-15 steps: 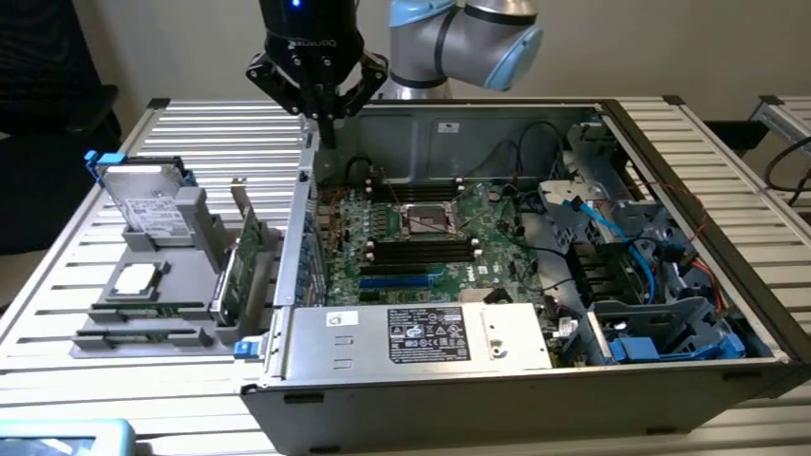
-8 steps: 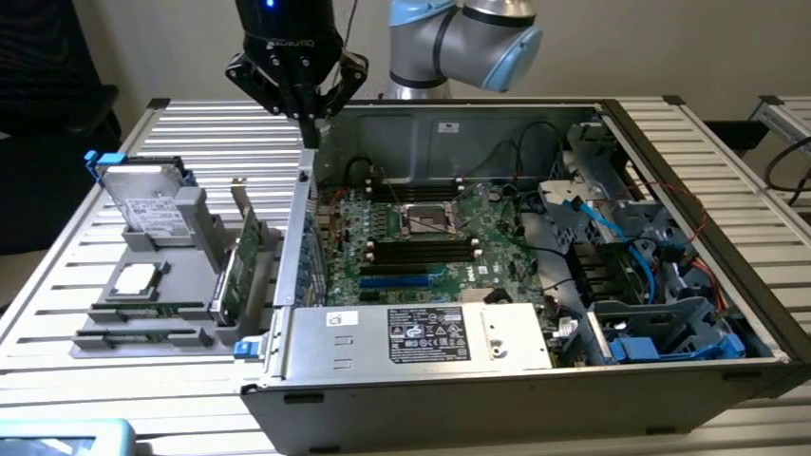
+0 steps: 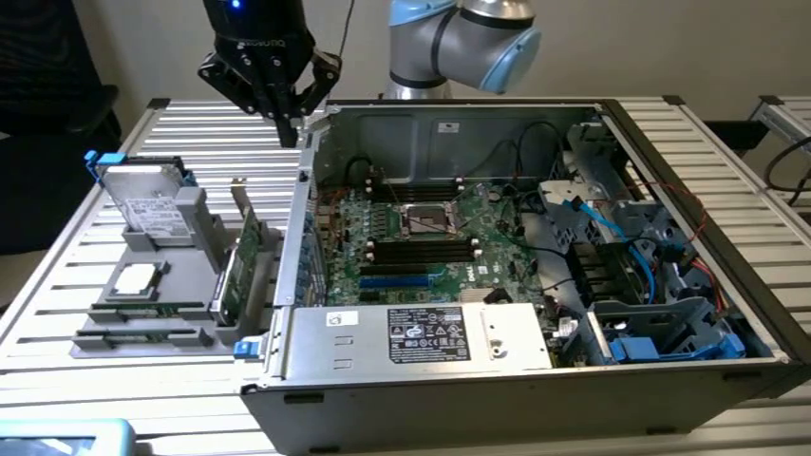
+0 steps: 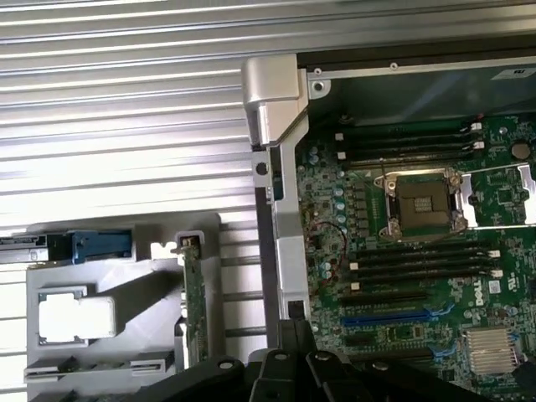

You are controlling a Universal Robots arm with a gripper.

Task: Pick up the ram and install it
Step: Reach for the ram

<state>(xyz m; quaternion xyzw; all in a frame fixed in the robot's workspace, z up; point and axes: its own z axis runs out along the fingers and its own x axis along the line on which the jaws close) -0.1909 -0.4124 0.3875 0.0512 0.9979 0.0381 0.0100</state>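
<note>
The gripper (image 3: 289, 131) hung with fingers together, holding nothing, over the open case's (image 3: 507, 408) far corner, with free air around it. The ram (image 3: 150, 309) stood on its long edge in the gray holder (image 3: 190, 217), near the table's (image 3: 127, 380) edge on the exterior view's left.

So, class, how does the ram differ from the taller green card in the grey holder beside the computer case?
The ram is a low, narrow strip; the green card is a taller, broader board. The ram stands along the grey holder's near end in the exterior view; the card stands crosswise to it, beside the computer case. Both are green circuit boards seated in that holder.
</note>
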